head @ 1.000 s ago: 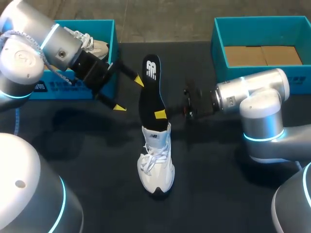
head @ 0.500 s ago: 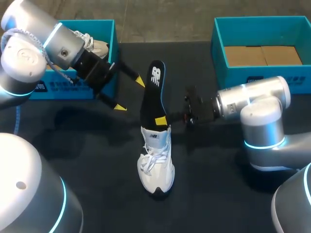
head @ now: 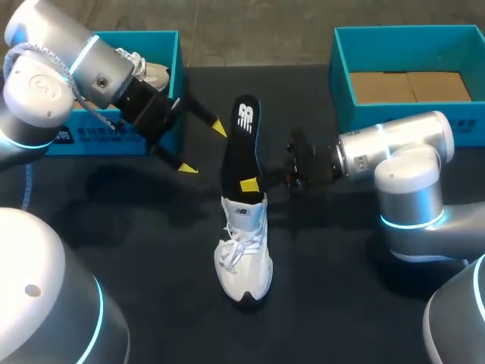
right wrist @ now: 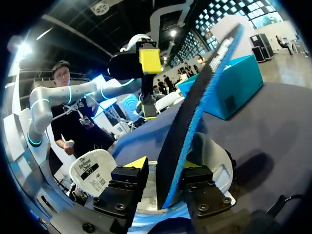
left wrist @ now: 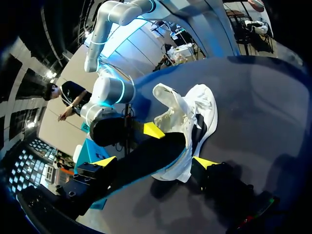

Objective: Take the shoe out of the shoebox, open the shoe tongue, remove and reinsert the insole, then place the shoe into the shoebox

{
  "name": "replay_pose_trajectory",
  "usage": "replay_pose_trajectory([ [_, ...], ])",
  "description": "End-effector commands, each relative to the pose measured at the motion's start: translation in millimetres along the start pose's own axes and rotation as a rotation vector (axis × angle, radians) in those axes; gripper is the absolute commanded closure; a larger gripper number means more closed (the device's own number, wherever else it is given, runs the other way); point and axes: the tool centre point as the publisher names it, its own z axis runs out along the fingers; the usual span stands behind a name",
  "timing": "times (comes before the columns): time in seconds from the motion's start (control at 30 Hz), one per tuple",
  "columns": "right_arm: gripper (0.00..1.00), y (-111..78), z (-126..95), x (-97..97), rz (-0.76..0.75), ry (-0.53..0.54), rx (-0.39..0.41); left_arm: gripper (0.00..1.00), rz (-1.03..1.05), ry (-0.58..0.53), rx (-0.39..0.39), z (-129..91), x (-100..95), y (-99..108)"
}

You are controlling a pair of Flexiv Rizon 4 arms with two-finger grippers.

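Observation:
A white shoe (head: 242, 254) stands on the black table, toe toward me. A black insole (head: 241, 144) rises steeply from its opening, its lower end inside the shoe. My right gripper (head: 250, 185) sits at the shoe's collar. In the right wrist view the insole (right wrist: 187, 122) stands between the fingers of my right gripper (right wrist: 163, 173), close against one, with a thin gap at the other. My left gripper (head: 202, 148) hangs open to the left of the insole, not touching it. In the left wrist view the shoe (left wrist: 192, 114) and insole (left wrist: 146, 158) lie ahead of my left gripper (left wrist: 155, 162).
A teal shoebox (head: 173, 83) at the back left holds a second white shoe (head: 144, 70). Another teal shoebox (head: 341, 76) with a cardboard floor stands at the back right. Black table surface lies around and in front of the shoe.
The insole's upper end has tipped slightly to the right. My right gripper's fingers have parted from their tight hold on it. The left arm has hardly moved.

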Motion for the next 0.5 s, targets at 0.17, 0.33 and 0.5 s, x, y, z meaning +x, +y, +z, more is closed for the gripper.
replay_pose_trajectory([
  [0.17, 0.64, 12.8, 6, -3.4, -0.018, 0.019, 0.026, 0.00, 0.001, 0.053, -0.056, 4, -3.1, 4],
  [0.33, 0.71, 17.6, 9, -7.8, -0.023, 0.036, 0.033, 0.00, 0.020, 0.119, -0.118, 6, -8.1, 5],
  [0.5, 0.99, 19.9, 12, -11.7, -0.023, 0.053, 0.047, 0.00, 0.041, 0.143, -0.146, 6, -11.6, 3],
])
